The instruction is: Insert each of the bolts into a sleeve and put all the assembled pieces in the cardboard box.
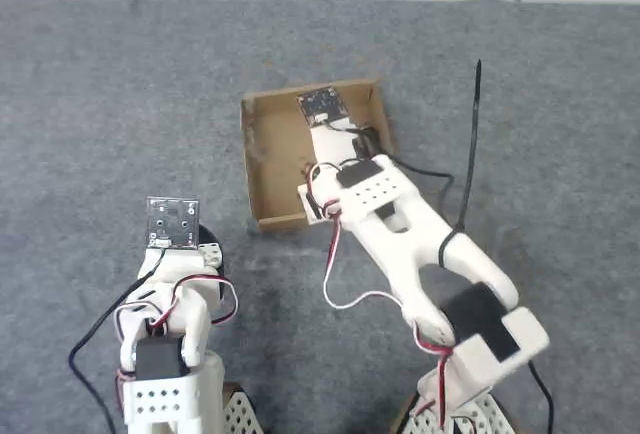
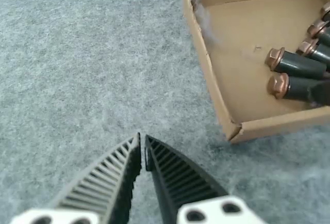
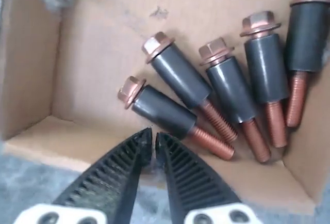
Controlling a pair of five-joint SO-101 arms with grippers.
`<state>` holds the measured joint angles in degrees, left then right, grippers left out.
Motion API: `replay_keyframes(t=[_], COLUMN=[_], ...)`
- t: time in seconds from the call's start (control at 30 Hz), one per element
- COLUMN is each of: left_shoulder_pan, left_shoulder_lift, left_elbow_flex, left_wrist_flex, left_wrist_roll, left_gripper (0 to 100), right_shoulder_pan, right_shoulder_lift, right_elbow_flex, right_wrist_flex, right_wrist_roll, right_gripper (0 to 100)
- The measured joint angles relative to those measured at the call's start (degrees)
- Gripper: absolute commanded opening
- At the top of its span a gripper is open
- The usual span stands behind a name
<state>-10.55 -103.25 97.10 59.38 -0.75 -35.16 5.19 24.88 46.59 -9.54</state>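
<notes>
— where the left fingers (image 2: 136,147)?
— low over the grey bench (image 2: 77,53), closed tip to tip, gripping nothing, just beside a corner of the cardboard box (image 2: 206,72)
— and the right fingers (image 3: 147,140)?
— closed too, empty, hovering above the box wall nearest the arms, pointing inward
— the assembled pieces (image 3: 232,90)?
— five, lying side by side on the box floor, fanned out; each a copper bolt (image 3: 157,44) pushed through a dark sleeve (image 3: 180,77), hex head at one end, thread sticking out the other
— nearest the right fingers?
— the end piece of the fan, sleeve right by the fingertips; hard to tell whether touching
— from above?
— right arm (image 1: 400,224) extended over the box, left arm (image 1: 185,262) folded near its base, well apart from it
</notes>
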Motion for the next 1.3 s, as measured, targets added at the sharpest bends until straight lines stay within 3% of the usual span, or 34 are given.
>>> replay_keyframes(t=[0.63,1.0,1.3], left_shoulder_pan=[0.0,0.0,0.0], left_shoulder_lift=[0.0,0.0,0.0], left_elbow_flex=[0.0,0.0,0.0], left_wrist_flex=[0.0,0.0,0.0], left_wrist_roll=[0.0,0.0,0.0], left_gripper=[1,1,1], right_shoulder_pan=[-1.1,16.5,26.6], right_shoulder_lift=[-41.5,-73.0,-96.3], right_elbow_flex=[29.2,44.4,59.5], right_wrist_flex=[-5.6,-5.7,-2.2], right_wrist_roll=[0.0,0.1,6.9], right_gripper=[0.6,0.6,0.6])
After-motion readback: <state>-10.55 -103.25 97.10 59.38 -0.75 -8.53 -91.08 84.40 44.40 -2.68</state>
